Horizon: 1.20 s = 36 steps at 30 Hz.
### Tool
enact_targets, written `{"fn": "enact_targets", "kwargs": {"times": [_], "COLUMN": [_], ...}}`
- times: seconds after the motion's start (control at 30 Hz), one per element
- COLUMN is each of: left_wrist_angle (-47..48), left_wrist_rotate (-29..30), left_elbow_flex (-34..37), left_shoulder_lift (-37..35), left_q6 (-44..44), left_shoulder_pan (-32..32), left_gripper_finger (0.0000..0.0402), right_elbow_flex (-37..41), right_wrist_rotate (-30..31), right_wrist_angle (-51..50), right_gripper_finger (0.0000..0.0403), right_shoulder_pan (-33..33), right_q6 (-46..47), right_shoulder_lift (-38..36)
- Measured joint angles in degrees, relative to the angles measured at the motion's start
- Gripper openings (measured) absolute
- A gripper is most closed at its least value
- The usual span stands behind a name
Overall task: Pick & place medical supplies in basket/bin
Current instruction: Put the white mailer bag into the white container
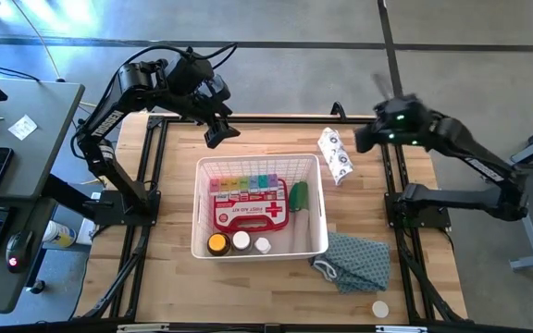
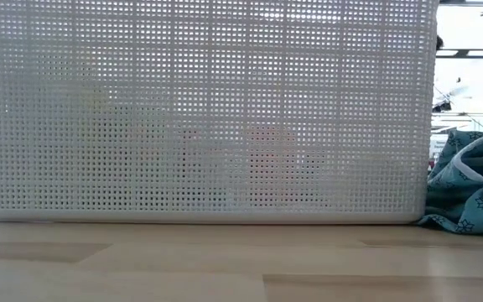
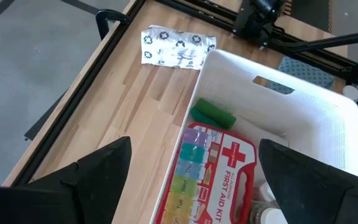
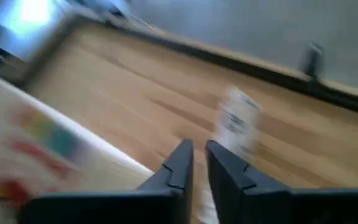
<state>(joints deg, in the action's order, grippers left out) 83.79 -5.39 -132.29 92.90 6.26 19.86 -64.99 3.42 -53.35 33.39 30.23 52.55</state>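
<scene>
Grey concrete floor (image 1: 276, 23) surrounds a side desk (image 1: 26, 139) (keyboard, phone).
</scene>
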Motion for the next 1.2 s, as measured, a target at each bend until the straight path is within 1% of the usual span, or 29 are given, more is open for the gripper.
{"fn": "enact_targets", "kwargs": {"times": [0.07,0.17,0.3,0.37,0.43,0.5,0.6,0.7,0.87,0.97,1.2], "left_wrist_angle": [0.02,0.37,0.89,1.19,2.00,2.34,2.36,2.36,2.36,2.37,2.38], "left_wrist_rotate": [-0.02,-0.04,-0.07,-0.07,-0.07,-0.07,-0.09,-0.10,-0.11,-0.11,-0.06], "left_elbow_flex": [0.00,0.00,0.00,0.00,0.00,-0.02,0.00,-0.01,0.00,0.00,0.00], "left_shoulder_lift": [0.00,0.00,-0.02,-0.02,-0.04,-0.04,-0.04,-0.04,-0.04,-0.04,-0.04], "left_q6": [0.00,0.08,1.34,1.86,2.04,2.16,2.49,3.02,3.06,3.08,4.46], "left_shoulder_pan": [0.00,0.00,0.00,0.00,0.00,0.00,0.00,0.00,0.00,0.00,0.00], "left_gripper_finger": [0.0385,0.0385,0.0385,0.0385,0.0385,0.0385,0.0385,0.0385,0.0385,0.0385,0.0385], "right_elbow_flex": [2.68,7.84,14.78,17.64,20.02,22.17,24.21,25.34,25.70,25.70,25.70], "right_wrist_rotate": [3.30,5.69,3.53,2.71,2.50,2.43,2.44,1.85,-1.42,-1.70,-1.46], "right_wrist_angle": [-2.15,0.19,9.15,14.02,18.88,22.99,25.36,25.45,29.11,31.21,31.39], "right_gripper_finger": [0.0068,0.0135,0.0237,0.0281,0.0315,0.0336,0.0349,0.0350,0.0351,0.0351,0.0350], "right_shoulder_pan": [0.00,0.42,1.15,1.14,1.15,1.61,2.93,4.32,5.35,5.33,5.66], "right_q6": [-1.19,-1.08,3.35,5.37,6.76,7.75,8.21,5.92,5.14,4.25,2.77], "right_shoulder_lift": [1.69,3.51,5.17,5.67,6.17,6.77,8.37,10.65,14.32,16.58,23.22]}}
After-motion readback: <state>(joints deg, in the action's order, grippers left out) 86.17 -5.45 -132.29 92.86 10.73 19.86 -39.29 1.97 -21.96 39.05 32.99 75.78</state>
